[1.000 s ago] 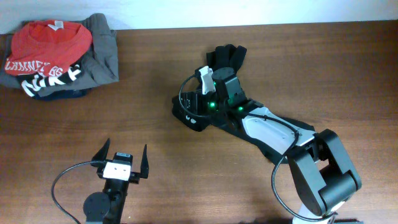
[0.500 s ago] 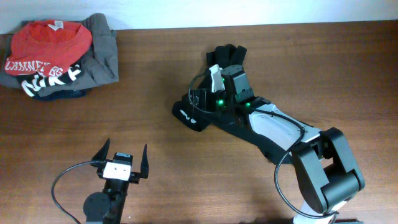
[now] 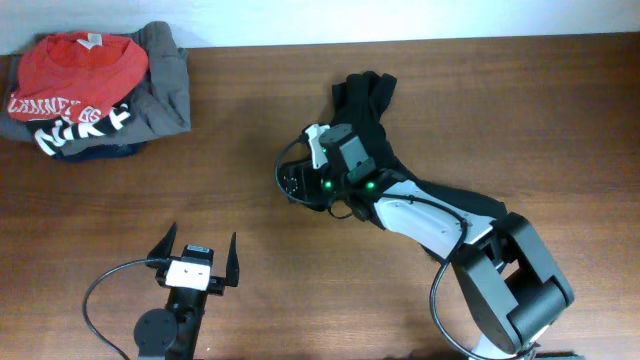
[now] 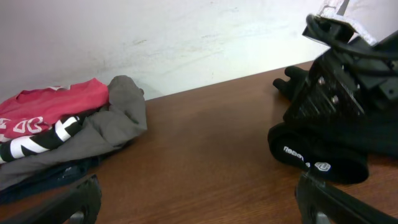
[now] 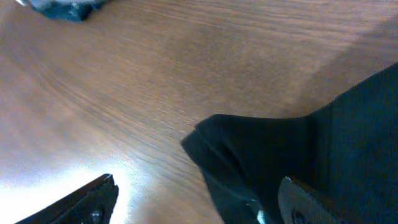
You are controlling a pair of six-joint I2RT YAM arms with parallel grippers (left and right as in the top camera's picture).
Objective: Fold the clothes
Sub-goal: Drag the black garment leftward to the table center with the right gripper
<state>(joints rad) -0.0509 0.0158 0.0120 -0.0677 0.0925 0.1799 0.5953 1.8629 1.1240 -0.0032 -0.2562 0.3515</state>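
Overhead: we note the black garment (image 3: 365,100) bunched mid-table (image 3: 250,120) under the right arm. The left gripper (image 3: 197,252) sits well apart, jaws wide.
Left wrist: red shirt (image 4: 50,102) lies on grey garment (image 4: 118,118).
Right wrist: right gripper (image 5: 199,202) has its jaws wide, a black fold between them.

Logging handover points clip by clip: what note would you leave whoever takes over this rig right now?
Left gripper: open, empty, near the front edge, away from the black garment.
Right gripper: open, low over an edge of that garment, not gripping it.
Garment: bunched mid-table, partly under the right arm.
Done: no finished fold visible.
Left: flatten and fold it.
Red and grey pile sits far left, apart.
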